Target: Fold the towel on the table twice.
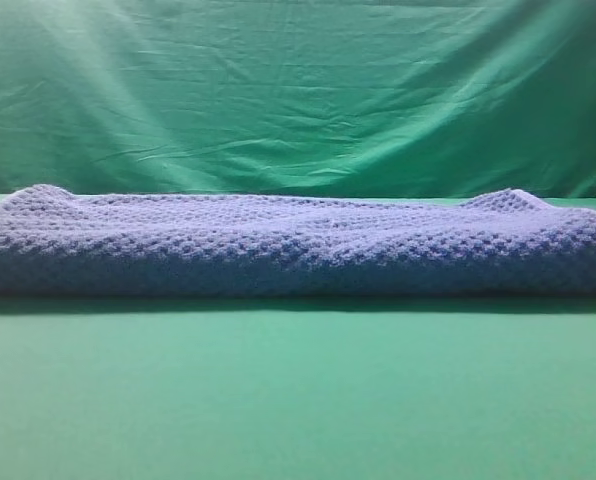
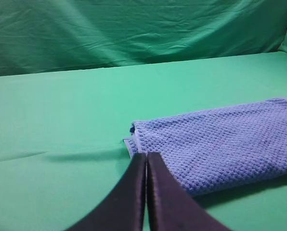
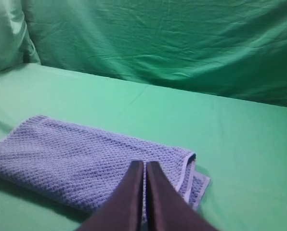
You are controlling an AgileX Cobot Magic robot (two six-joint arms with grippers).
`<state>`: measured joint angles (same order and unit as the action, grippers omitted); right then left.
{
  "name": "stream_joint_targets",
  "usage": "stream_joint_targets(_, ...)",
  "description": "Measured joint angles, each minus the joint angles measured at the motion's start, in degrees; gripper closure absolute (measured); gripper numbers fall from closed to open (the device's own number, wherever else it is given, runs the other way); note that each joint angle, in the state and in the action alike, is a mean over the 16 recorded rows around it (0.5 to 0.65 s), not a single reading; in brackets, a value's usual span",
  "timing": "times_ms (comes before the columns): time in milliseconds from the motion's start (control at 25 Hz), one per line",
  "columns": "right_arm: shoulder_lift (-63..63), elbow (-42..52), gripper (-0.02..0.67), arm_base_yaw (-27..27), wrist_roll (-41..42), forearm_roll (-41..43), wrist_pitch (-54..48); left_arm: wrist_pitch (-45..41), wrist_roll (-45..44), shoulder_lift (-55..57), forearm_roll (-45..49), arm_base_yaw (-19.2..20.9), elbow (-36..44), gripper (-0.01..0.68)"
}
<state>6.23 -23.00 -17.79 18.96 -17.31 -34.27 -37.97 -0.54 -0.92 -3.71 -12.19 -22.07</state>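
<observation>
Nearest the wrist cameras: two grippers, one per arm. Left gripper: its two dark fingers pressed flat together, nothing between them, tips held over the towel's left end. Right gripper: same, both fingers closed against each other, holding nothing, tips over the towel's right end. Whether either tip touches the cloth cannot be told. Neither gripper appears in the exterior high view.

Next: one towel, blue-grey, waffle weave, lying on the table as a long low band that spans the exterior view from edge to edge. Layers visible at both ends: at the left end a thin hemmed lower edge pokes out beyond the upper layer; at the right end a pale hem runs down the top layer with a lower corner sticking out past it.

One table, smooth bright-green cover, bare in front of and behind the towel.

Farthest: one wrinkled green backdrop curtain.
</observation>
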Motion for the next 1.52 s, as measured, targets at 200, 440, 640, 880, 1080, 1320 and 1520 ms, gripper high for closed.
stream_joint_targets(200, -0.1, 3.8, 0.649, 0.0, 0.0, -1.1, 3.1, 4.2, 0.1, 0.0, 0.0, 0.0, 4.3, 0.673)
stream_joint_targets(440, -0.1, 6.2, 0.649, 0.0, 0.0, -2.8, 4.3, 6.7, 0.1, 0.0, 0.0, 0.0, 6.9, 0.673)
stream_joint_targets(640, -0.1, 7.0, 0.649, 0.0, 0.0, -3.8, 4.1, 7.4, 0.1, 0.0, 0.0, 0.0, 7.5, 0.673)
stream_joint_targets(880, -0.1, 7.4, 0.649, 0.0, 0.0, -4.7, 4.0, 7.8, 0.1, 0.0, -0.1, 0.0, 7.8, 0.673)
stream_joint_targets(1080, -0.1, 9.0, 0.649, 0.0, 0.0, -3.5, 4.0, 8.1, 0.1, 0.0, -0.1, 0.0, 9.5, 0.673)
stream_joint_targets(1320, -0.1, 12.9, 0.649, 0.0, 0.0, 0.1, 5.0, 9.1, 0.1, 0.0, -0.2, 0.0, 13.0, 0.673)
stream_joint_targets(1520, -0.1, 17.6, 0.649, 0.0, 0.0, 3.3, 6.9, 10.7, 0.1, 0.0, -0.6, 0.0, 17.1, 0.673)
